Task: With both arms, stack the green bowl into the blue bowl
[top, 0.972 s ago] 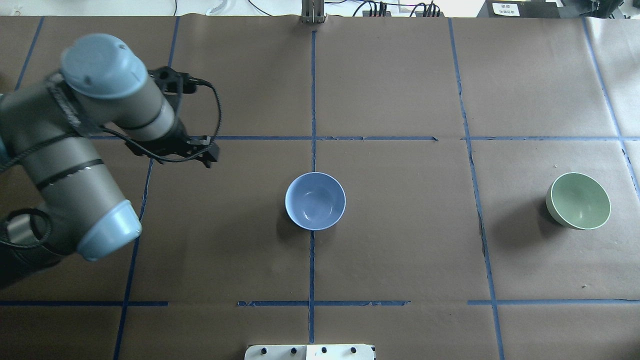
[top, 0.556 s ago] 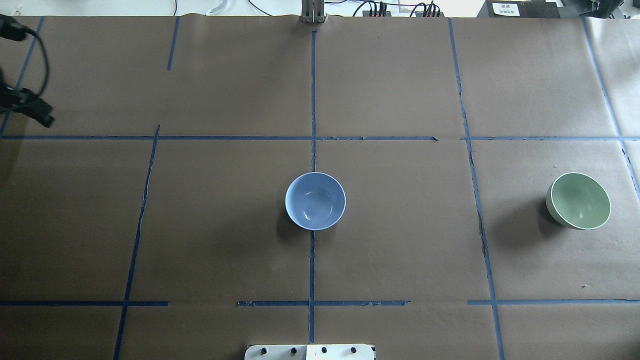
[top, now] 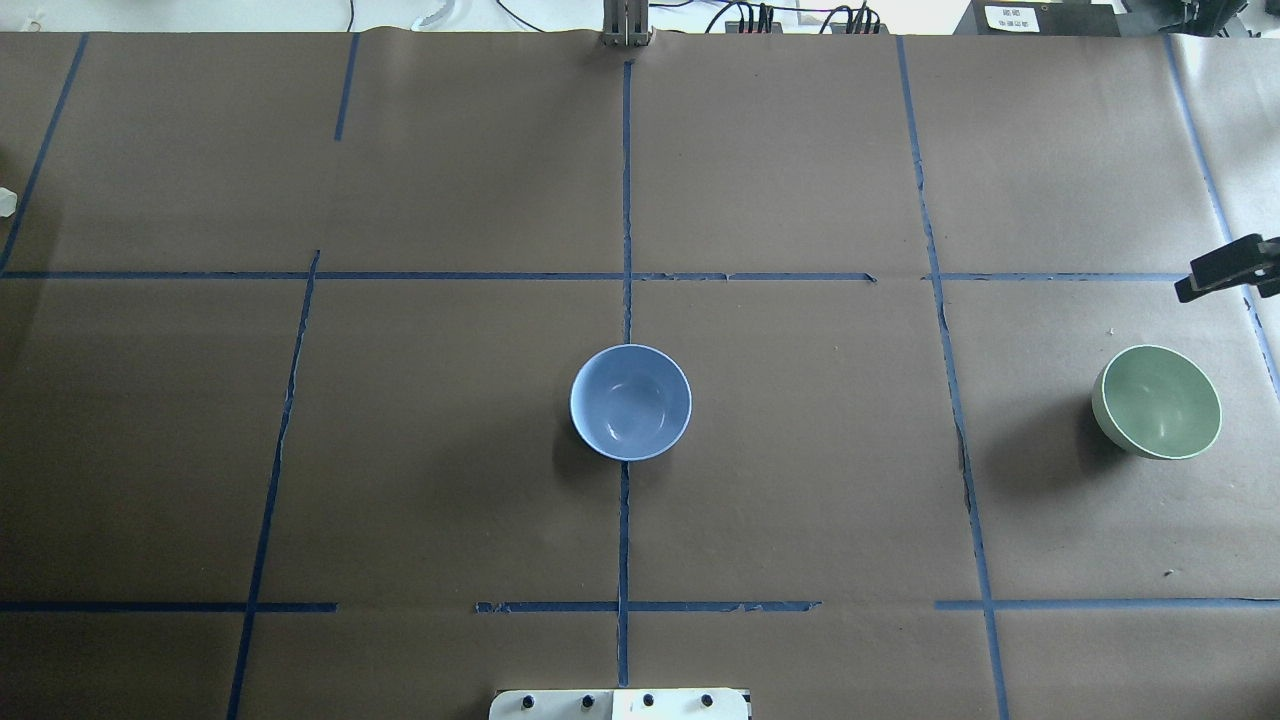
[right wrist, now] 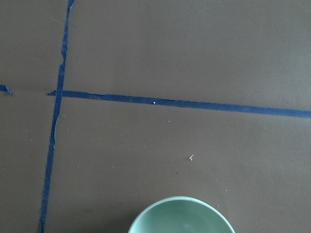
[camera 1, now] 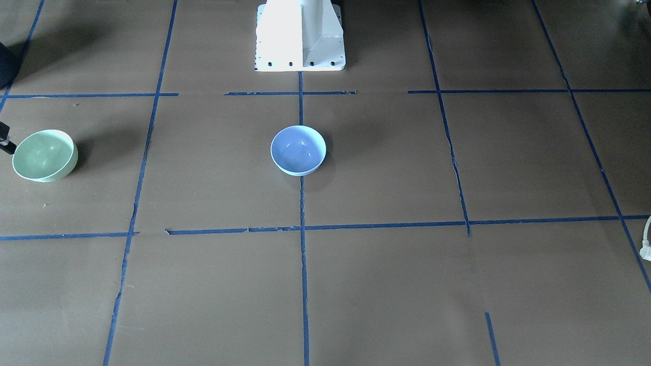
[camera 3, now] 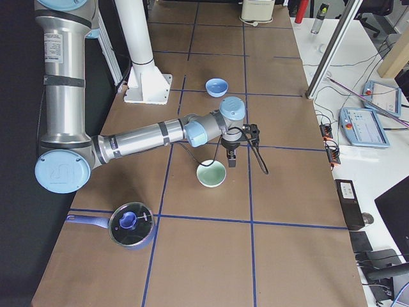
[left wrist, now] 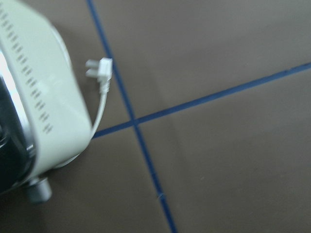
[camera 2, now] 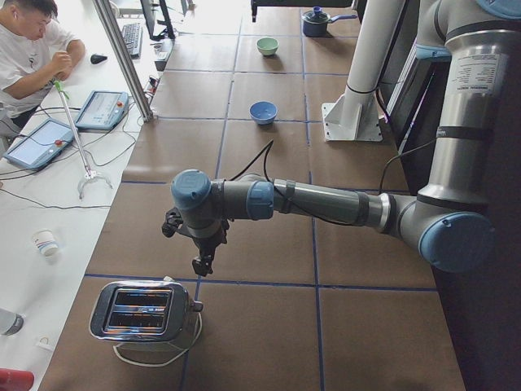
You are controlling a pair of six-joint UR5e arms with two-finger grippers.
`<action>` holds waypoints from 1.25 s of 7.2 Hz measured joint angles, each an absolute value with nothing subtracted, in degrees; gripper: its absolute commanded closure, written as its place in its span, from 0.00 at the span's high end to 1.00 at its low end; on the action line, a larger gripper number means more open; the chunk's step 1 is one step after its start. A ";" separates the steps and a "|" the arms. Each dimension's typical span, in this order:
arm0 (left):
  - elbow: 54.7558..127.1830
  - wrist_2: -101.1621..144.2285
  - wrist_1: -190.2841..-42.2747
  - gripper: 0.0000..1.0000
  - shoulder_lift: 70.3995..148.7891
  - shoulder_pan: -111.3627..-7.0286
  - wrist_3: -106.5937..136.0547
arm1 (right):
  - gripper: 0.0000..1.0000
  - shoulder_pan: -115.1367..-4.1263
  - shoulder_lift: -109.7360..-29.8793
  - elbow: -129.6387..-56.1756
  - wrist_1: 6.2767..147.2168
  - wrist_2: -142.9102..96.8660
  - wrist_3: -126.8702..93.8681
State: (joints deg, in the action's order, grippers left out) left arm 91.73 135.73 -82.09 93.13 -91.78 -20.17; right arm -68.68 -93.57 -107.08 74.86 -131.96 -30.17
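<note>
The green bowl (top: 1157, 402) stands upright at the table's far right; it also shows in the front view (camera 1: 45, 155) and at the bottom of the right wrist view (right wrist: 181, 217). The blue bowl (top: 630, 402) stands upright at the table's middle, empty. My right gripper (camera 3: 231, 160) hangs just beyond the green bowl, apart from it; only a black part of it (top: 1228, 268) shows overhead, and I cannot tell if it is open. My left gripper (camera 2: 199, 262) is far off to the left above a toaster (camera 2: 142, 312); I cannot tell its state.
The white pedestal base (camera 1: 300, 35) stands at the robot's side of the table. A blue pot with a lid (camera 3: 131, 224) sits past the green bowl. The toaster's loose plug (left wrist: 99, 73) lies on the brown paper. An operator (camera 2: 28, 49) sits beside the table.
My left arm has swung out of the overhead view to the left. A black part of my right gripper has come in at the right edge, near the green bowl. Both bowls are unmoved.
</note>
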 measured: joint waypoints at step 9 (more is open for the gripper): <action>91.51 136.58 -83.67 1.00 92.37 -92.63 -20.92 | 0.04 -59.60 -102.34 -91.03 43.86 -127.17 -37.83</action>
